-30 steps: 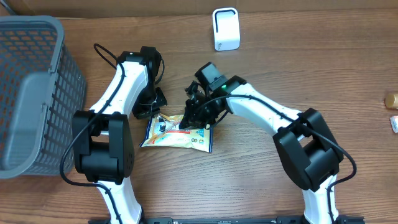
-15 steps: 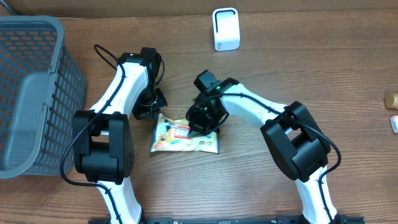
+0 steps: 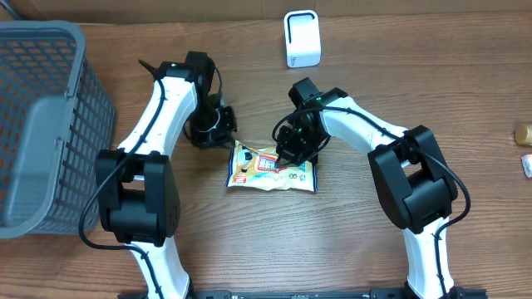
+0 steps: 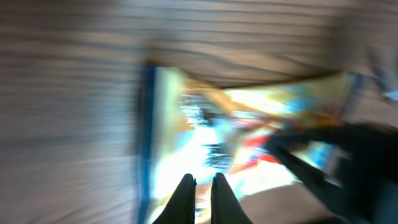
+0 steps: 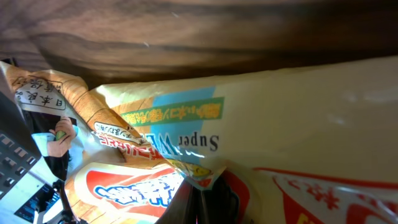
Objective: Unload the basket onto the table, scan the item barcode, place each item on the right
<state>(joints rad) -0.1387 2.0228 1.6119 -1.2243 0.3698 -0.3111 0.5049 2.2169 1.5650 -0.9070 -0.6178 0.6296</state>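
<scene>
The item is a yellow snack packet [image 3: 273,169] with red and blue print, lying flat on the wooden table between the arms. No barcode shows on its visible face. My right gripper [image 3: 293,154] presses down at the packet's middle; in the right wrist view its jaws [image 5: 202,198] are shut on a raised fold of the packet [image 5: 292,124]. My left gripper [image 3: 224,135] sits just off the packet's upper left corner. The left wrist view is blurred by motion, but the thin dark fingers [image 4: 185,198] stand together with nothing between them, over the packet [image 4: 249,134].
A white barcode scanner [image 3: 302,38] stands at the back of the table, beyond the packet. A large grey mesh basket [image 3: 46,124] fills the left side. At the right edge lie a small brown thing [image 3: 523,133] and a white one [image 3: 527,164].
The packet has slid to the right along the table with my right gripper. My left gripper has moved right and slightly back, following it.
</scene>
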